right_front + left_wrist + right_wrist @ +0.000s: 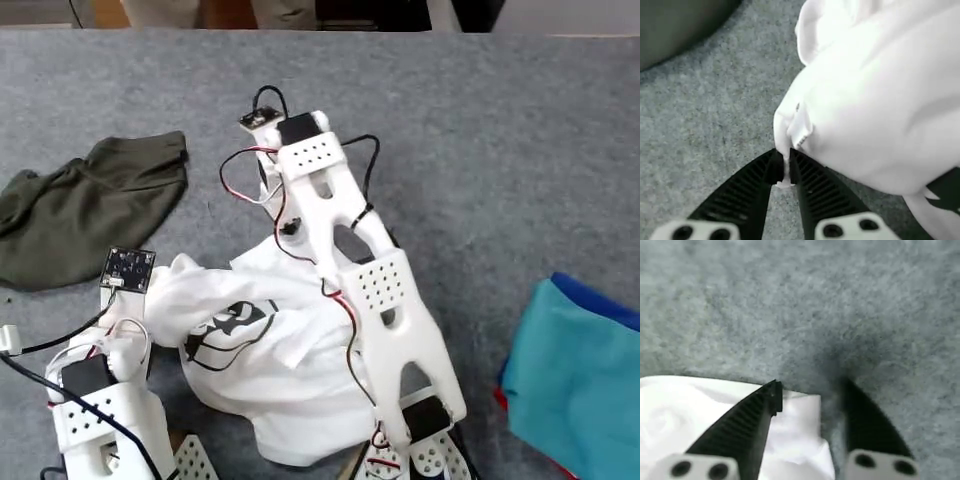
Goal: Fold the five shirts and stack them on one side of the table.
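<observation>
**White shirt pinched by the left gripper, right gripper spread at its far edge**

The left gripper [783, 167] is clenched on a small fold of the crumpled, soft white shirt [880, 100] with a black printed motif. A bit of hem is squeezed between the tips of the two black ribbed fingers [747, 197], and the rest of the cloth is bunched up just past them. In the high view this grip is placed at the corner of the white shirt [250, 350] on the left arm's side, beside the small black camera board [128, 265].

The right gripper [811, 387] is held spread, with nothing caught between its tips. One tip is set over the edge of the white shirt [795, 420], the other over bare table just beside that edge. Whether either tip touches down cannot be told. In the high view the white plastic right arm [370, 270] is stretched across the white shirt from its near side to its far side.

The white shirt is heaped loosely on the grey felt-like table cover [480, 130], close to the arms' bases. A crumpled olive-green shirt [90, 205] is laid beyond the white shirt on the left arm's side, parted from it by a strip of grey cover. Its dark edge is also caught in the left wrist view [675, 25]. A teal shirt [580, 370] is laid flat well apart from the white shirt on the right arm's side. A darker blue cloth [590, 295] and a red sliver [500, 400] are seen at its borders.
</observation>
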Available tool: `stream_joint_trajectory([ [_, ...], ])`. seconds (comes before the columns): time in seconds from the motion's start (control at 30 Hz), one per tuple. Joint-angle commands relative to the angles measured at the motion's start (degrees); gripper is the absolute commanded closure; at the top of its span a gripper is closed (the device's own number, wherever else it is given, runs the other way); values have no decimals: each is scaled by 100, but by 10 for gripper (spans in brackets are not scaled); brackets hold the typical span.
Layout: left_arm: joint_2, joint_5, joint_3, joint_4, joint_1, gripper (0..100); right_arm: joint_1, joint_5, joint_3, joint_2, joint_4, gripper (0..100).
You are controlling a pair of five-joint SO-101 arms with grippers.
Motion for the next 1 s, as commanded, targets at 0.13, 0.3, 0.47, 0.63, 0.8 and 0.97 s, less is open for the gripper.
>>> stream_joint_trajectory([
  [0.13,-57,26,-26,-62,18,981,-127,-9,532,-1007,141,744],
  [0.3,-57,26,-26,-53,18,981,-110,0,848,-963,123,762],
  [0.47,-57,26,-26,-53,18,981,-180,0,927,-637,105,790],
  [0.63,-57,26,-26,-53,18,981,-251,0,629,-312,88,793],
  [0.8,-57,26,-26,-53,18,981,-312,0,22,48,105,793],
  [0.97,-57,26,-26,-53,18,981,-338,0,-40,189,114,842],
])
